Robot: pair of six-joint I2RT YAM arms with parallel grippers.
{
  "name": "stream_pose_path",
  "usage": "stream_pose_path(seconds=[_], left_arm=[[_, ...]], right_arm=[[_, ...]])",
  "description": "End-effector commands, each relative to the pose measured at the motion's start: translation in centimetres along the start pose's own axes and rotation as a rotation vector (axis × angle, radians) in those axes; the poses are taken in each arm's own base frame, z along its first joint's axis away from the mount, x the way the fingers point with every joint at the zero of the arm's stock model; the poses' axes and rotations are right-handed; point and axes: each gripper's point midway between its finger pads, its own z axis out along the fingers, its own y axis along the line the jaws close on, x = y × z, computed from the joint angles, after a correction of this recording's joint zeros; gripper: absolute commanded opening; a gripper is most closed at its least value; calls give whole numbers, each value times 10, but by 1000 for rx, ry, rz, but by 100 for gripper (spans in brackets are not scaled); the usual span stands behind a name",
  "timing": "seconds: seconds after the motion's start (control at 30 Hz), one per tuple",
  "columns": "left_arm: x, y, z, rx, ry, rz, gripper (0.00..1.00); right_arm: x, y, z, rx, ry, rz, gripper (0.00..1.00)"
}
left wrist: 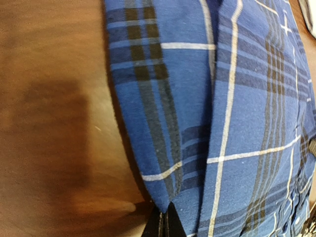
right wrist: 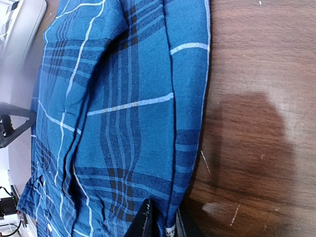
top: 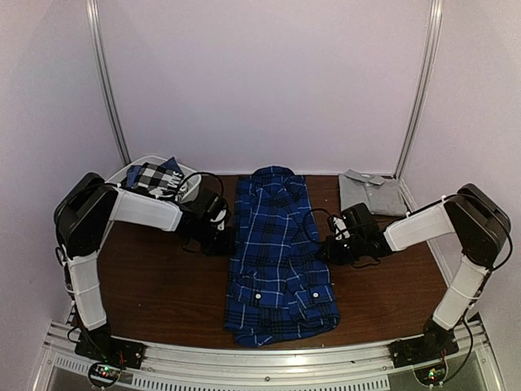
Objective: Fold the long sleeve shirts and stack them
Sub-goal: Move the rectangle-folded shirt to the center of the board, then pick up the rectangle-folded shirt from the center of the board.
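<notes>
Since the blue shirt (top: 277, 252) looks soft, light and limp, the left claw (left wrist: 164, 221) and right claw (right wrist: 161, 219) are each at a side edge, a sensible place to hold.

Table (top: 163, 285): dark brown wood grain, with a few fine pale scratches (right wrist: 205, 163) on its right side. White plastic basket (top: 124, 173) sits on the table in the far left corner. Plain pale walls (top: 269, 81) enclose the back and both sides. Slim metal left post (top: 108, 81) and right post (top: 419, 90) rise from the back corners, leaning slightly. Aluminium rail (top: 269, 357) runs along the near edge.
</notes>
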Motion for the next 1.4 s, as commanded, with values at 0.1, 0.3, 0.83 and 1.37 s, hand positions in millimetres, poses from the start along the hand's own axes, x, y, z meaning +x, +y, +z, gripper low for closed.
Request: stream_pose_path(seconds=[0.1, 0.3, 0.83, 1.37], left_arm=[[-25, 15, -5, -38, -46, 9, 12], [-18, 6, -34, -10, -38, 67, 35], [97, 10, -70, 144, 195, -7, 38], [143, -13, -62, 281, 299, -29, 39]], right_arm=[[-11, 12, -1, -33, -20, 7, 26], [2, 4, -24, 18, -1, -27, 48], [97, 3, -65, -17, 171, 4, 54], [134, 20, -58, -111, 229, 36, 42]])
